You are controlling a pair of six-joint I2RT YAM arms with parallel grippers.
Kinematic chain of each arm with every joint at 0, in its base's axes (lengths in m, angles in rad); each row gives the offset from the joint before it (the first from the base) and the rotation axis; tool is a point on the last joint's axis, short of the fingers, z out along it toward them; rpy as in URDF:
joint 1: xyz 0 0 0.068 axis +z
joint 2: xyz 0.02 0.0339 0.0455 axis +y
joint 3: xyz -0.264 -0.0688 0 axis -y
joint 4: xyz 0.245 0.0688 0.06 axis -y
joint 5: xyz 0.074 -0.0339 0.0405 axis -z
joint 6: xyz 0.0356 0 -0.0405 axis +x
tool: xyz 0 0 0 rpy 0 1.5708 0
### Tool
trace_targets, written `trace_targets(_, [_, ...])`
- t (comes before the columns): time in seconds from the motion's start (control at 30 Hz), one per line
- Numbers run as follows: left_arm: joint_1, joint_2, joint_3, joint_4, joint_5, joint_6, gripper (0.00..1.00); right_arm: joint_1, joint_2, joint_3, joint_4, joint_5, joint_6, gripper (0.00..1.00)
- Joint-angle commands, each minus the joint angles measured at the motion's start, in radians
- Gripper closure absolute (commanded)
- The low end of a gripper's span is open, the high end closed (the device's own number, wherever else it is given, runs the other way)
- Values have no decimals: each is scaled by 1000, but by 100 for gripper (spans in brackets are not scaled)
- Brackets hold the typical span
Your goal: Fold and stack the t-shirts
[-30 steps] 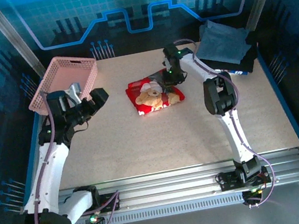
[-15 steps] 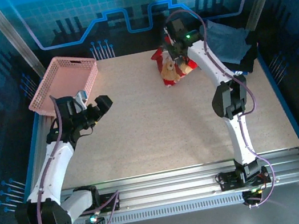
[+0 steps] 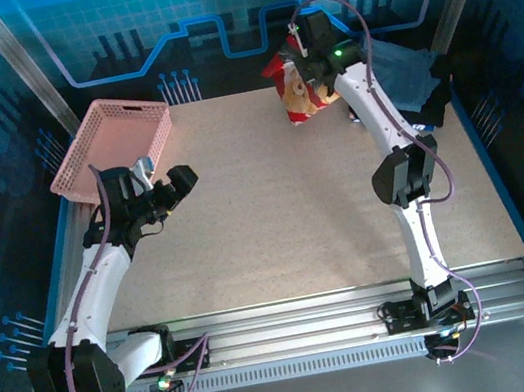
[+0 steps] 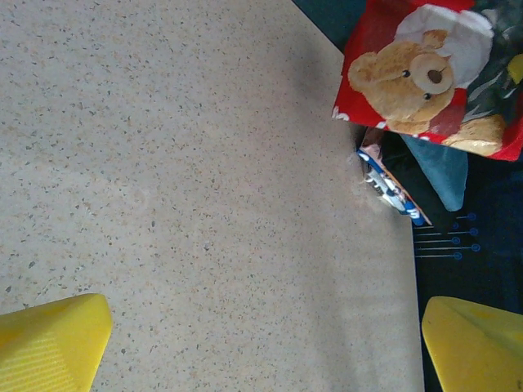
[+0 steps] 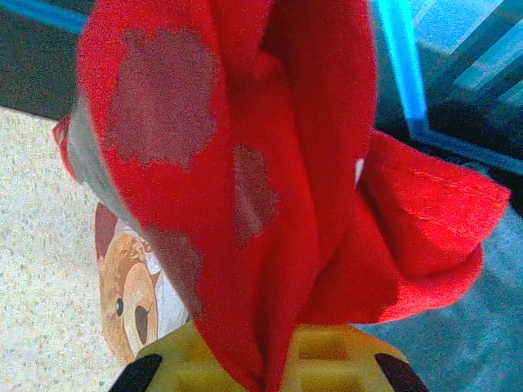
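Near the pink basket (image 3: pixel 115 141), left gripper (image 3: pixel 162 176) hangs wide open above the table (image 3: pixel 277 224). Far edge: right gripper (image 3: pixel 298 55) clamped on red t-shirt (image 3: pixel 298 90), dangling off the surface, just left of folded grey-blue shirts (image 3: pixel 397 71).

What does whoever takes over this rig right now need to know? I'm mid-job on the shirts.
Left gripper: open, holding nothing, above the left side of the table near the pink mesh basket.
Right gripper: shut on the red bear-print t-shirt, which hangs bunched at the table's far edge, just left of the stack.
Done: a folded grey-blue shirt lies on a dark shirt at the far right corner.
Left: set the red t-shirt on that stack. It will probably need tidying after landing, since it hangs loose.
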Motion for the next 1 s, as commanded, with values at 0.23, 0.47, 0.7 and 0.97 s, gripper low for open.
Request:
trace_targets(0.23, [0,-3,-31,5,-19,28,1,-117,-56,115,61,-32,94,100])
trace_targets(0.47, [0,4,-14,-13,-21,38,1,-253,-123,22,41,-75,201,100])
trace_targets(0.7, [0,21,35,-79,-27,69,1,-434,-176,-223,109,-198,302,100])
trace_targets(0.97, [0,46,79,-180,-37,105,1,-542,131,94,-105,-109,309,25])
